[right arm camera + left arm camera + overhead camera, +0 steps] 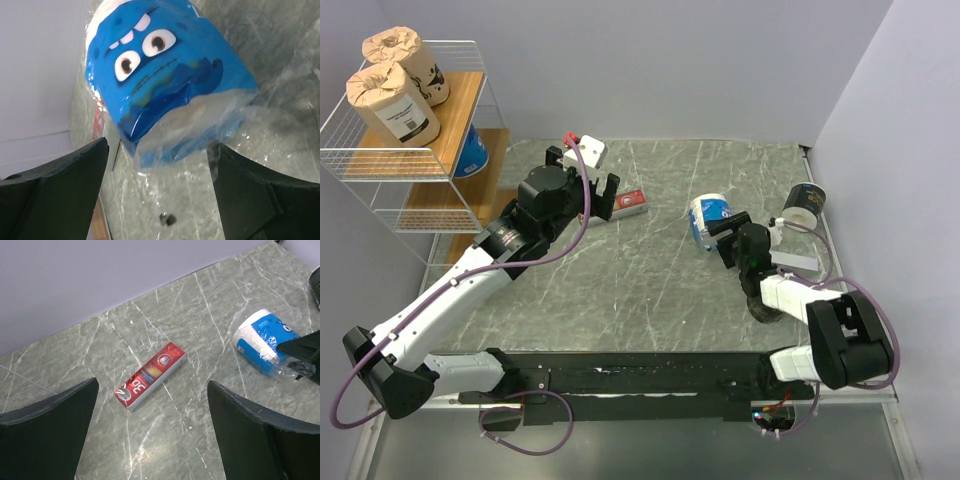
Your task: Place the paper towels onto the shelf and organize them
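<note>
The shelf (pixel 458 112) stands at the far left. Two kraft-brown rolls (pixel 395 100) lie on its top board, and a blue-and-white roll (pixel 473 156) sits on the board below. A second blue-and-white roll (pixel 708 217) lies on its side mid-table; it also shows in the left wrist view (pixel 262 342) and the right wrist view (pixel 165 75). My right gripper (pixel 728 238) (pixel 157 185) is open right beside it, with the loose wrapper end between the fingers. A dark roll (pixel 806 204) lies at the far right. My left gripper (pixel 597 192) (pixel 152 432) is open and empty above the table.
A flat red box (pixel 629 203) (pixel 150 375) lies on the marble table just beyond my left gripper. A dark object (pixel 767 310) sits under my right arm. Walls close off the back and the right side.
</note>
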Controlling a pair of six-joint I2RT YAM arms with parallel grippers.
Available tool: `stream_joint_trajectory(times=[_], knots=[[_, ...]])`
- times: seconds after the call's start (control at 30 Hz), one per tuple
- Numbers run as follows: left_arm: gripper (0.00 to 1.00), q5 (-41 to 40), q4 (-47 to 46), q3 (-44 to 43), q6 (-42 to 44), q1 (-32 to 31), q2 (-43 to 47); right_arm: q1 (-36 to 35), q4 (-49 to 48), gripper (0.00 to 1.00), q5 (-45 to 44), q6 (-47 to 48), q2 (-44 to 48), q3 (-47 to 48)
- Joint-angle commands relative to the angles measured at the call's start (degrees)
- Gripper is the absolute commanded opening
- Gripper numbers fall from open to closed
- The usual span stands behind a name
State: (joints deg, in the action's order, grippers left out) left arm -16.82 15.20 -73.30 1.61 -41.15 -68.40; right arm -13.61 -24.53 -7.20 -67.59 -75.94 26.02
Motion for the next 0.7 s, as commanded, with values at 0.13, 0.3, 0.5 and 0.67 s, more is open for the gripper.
stream_joint_trajectory(times=[0.13,0.3,0.5,0.67], knots=[[0.96,-0.32,-3.07,0.44,-1.25,-0.34,1.08,0.69,-10.09,0.78,-2.64,4.31,-4.03,2.1],[0.96,-0.41,-3.07,0.44,-1.17,-0.34,0.73,0.95,-16.84,0.76,-0.89,7.29,-7.02,2.28],[0.97,-0.67,-3.07,0.61,-1.17,-0.34,0.72,1.39,-23.88,0.76,2.54,8.0,-12.02,2.46],[0.96,-0.59,-3.25,0.7,-1.17,-0.34,0.64,1.83,-28.63,0.62,4.04,10.54,-14.06,2.46]])
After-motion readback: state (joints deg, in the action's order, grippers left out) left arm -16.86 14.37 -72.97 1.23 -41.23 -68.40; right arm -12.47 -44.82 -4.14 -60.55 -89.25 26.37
